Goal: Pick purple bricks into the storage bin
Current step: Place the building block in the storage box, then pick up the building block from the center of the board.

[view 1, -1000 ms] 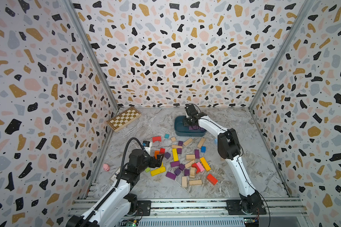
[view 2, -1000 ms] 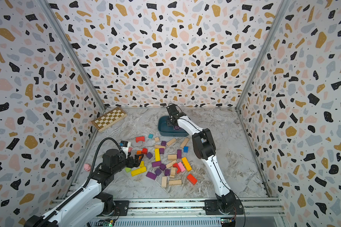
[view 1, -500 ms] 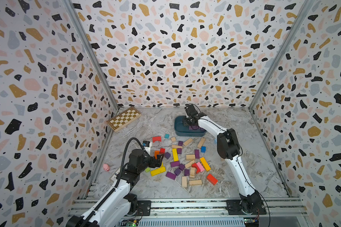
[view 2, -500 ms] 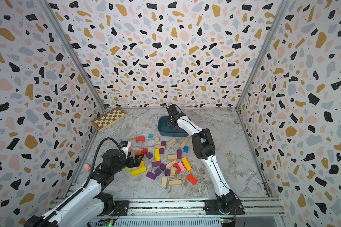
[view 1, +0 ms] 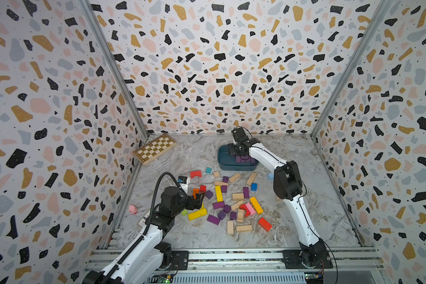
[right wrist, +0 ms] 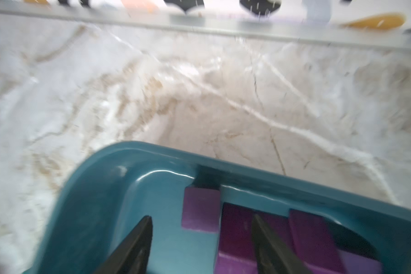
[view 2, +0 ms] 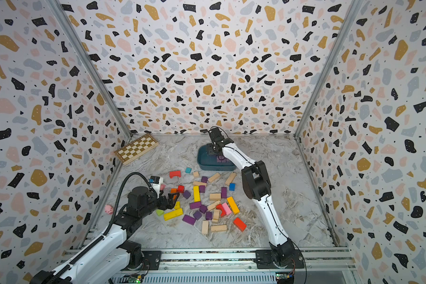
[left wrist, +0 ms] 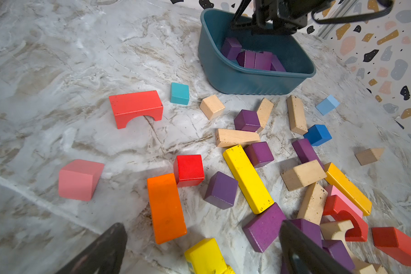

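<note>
The storage bin [view 1: 223, 162] [view 2: 203, 162] is a teal tub at the back of the table. Several purple bricks [left wrist: 254, 59] [right wrist: 313, 237] lie inside it. My right gripper [view 1: 233, 150] [right wrist: 201, 217] hangs well above the bin's floor, open, with nothing between its fingers. One purple brick [right wrist: 201, 208] lies flat right under the gap. More purple bricks [view 1: 218, 205] [left wrist: 221, 189] are scattered in the block pile at mid-table. My left gripper [view 1: 199, 200] [left wrist: 202, 224] hovers open over the pile's left edge, with an orange bar [left wrist: 166, 208] and a purple slab [left wrist: 263, 227] in front of it.
Plain wooden blocks [view 1: 237, 196], a yellow bar [view 1: 218, 193], a red arch [view 1: 195, 174] and blue cubes [view 1: 253, 186] are mixed into the pile. A wooden chessboard [view 1: 155, 148] leans at the back left. A pink toy [view 1: 132, 209] lies by the left wall.
My right gripper's jaws have spread apart above the storage bin. It has also risen a little, while my left arm stays where it was.
</note>
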